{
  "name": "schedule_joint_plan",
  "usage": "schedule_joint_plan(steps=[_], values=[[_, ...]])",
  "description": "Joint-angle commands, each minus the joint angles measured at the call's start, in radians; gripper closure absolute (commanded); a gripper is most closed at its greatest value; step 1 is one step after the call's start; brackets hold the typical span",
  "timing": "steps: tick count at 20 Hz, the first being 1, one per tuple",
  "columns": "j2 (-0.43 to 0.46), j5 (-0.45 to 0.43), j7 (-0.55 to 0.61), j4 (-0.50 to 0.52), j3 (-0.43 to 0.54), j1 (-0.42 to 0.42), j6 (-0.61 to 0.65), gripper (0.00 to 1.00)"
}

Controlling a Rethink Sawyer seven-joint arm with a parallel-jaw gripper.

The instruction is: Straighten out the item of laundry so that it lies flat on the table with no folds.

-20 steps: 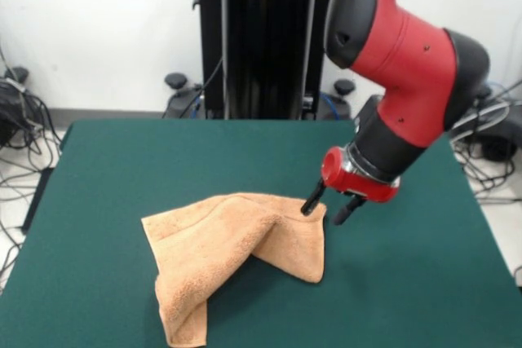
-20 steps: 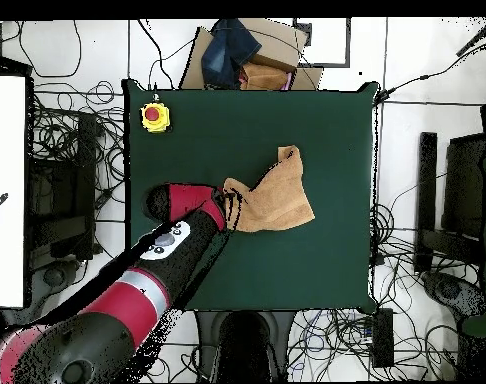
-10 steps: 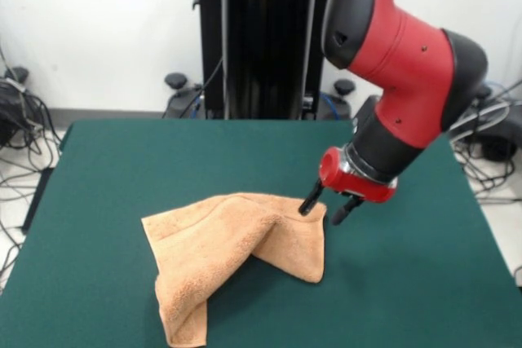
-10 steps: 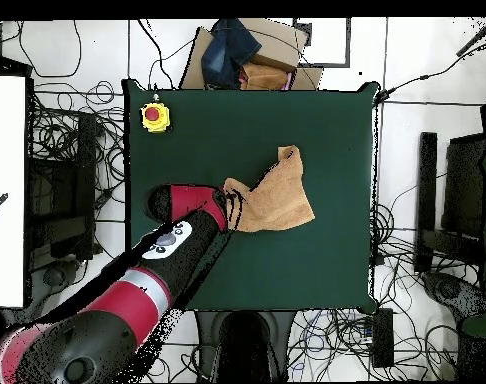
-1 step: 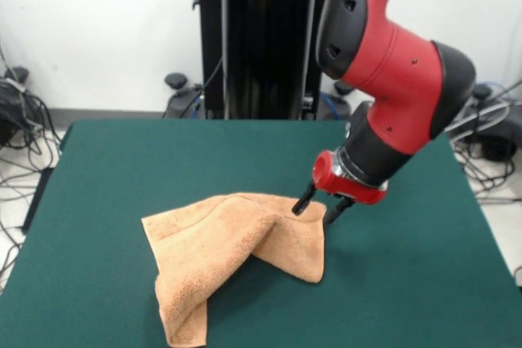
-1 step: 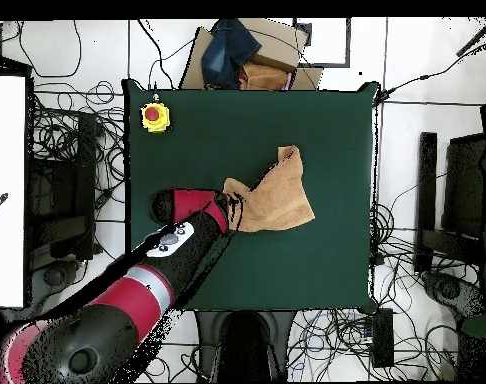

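Lying crumpled near the table's (image 5: 98, 169) front-left, peach terry towel (image 5: 228, 258) doubled over itself | end effector (image 5: 316, 205) at far-right corner, fingers spread, straddling the hem, nothing gripped | step: picking a corner | next: pinch the hem, draw outward to unfold

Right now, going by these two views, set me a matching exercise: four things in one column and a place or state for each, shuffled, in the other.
Things:
1. towel
2. gripper
3. yellow box with a red button
4. table

Places or states:
A. dark green top, carrying everything else
B. near a table corner, far from the cloth
C. crumpled, with folds, not flat
D. open, fingers at a corner of the cloth

Pairs: 1-C, 2-D, 3-B, 4-A
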Motion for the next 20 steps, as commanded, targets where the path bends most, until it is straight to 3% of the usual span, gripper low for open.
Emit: schedule_joint_plan(steps=[1,10,20], values=[[0.075,0.014,0.259,-0.029,0.037,-0.002,-0.030,0.00],[0.156,0.043,0.294,-0.085,-0.002,0.029,-0.049,0.00],[0.132,0.060,0.309,-0.069,-0.017,0.064,0.011,0.00]])
